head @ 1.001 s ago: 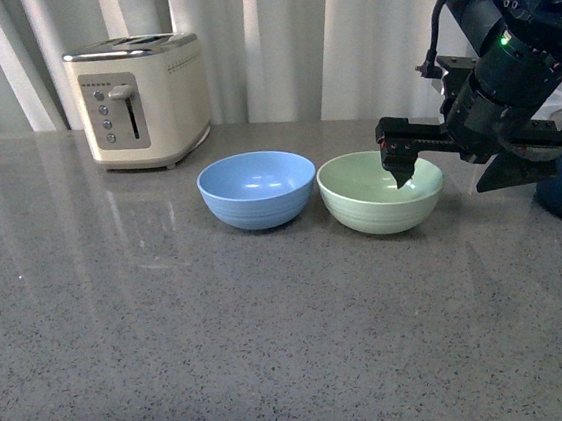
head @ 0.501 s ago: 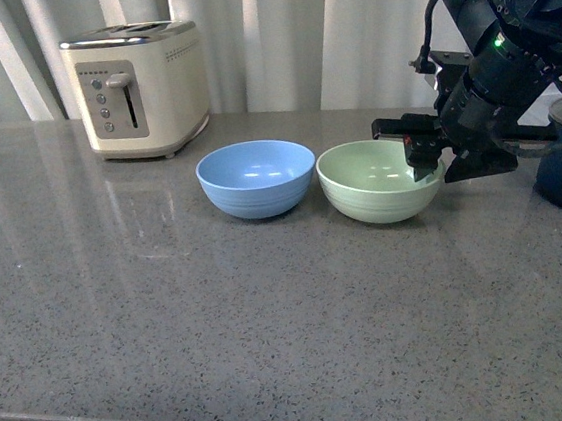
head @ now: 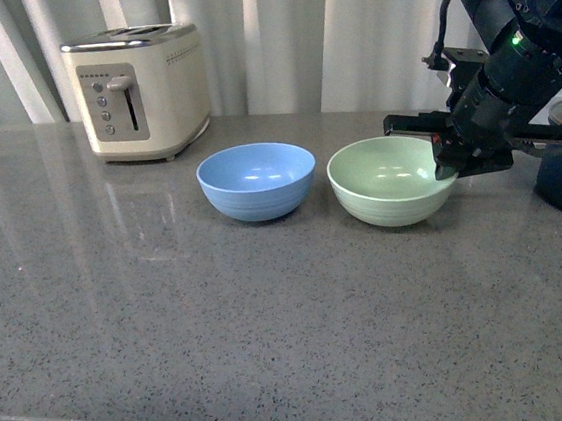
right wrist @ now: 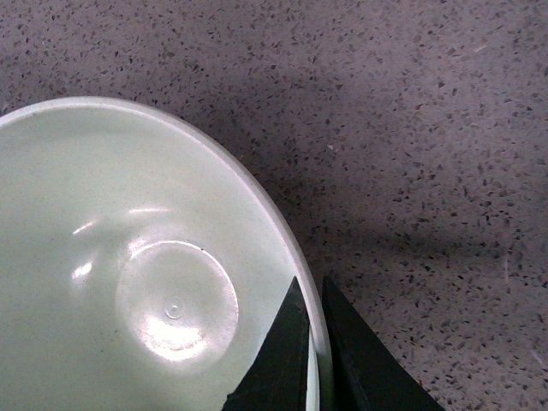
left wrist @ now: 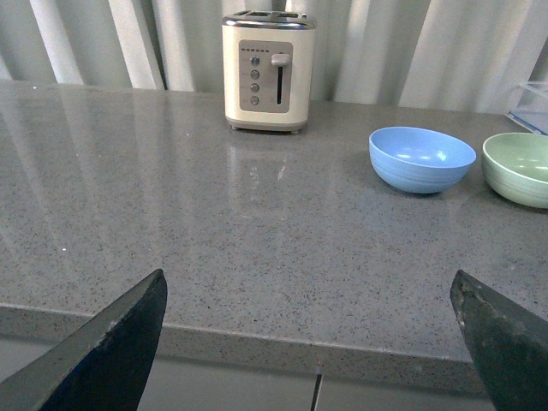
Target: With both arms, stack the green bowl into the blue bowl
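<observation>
No word, brand, number or sign can be read in any of these views. The toaster [head: 138, 93] carries a few tiny marks on its front, above and on the round buttons [head: 104, 101] beside the lever. They are too small and blurred to make out, both from the front and from the left wrist.
</observation>
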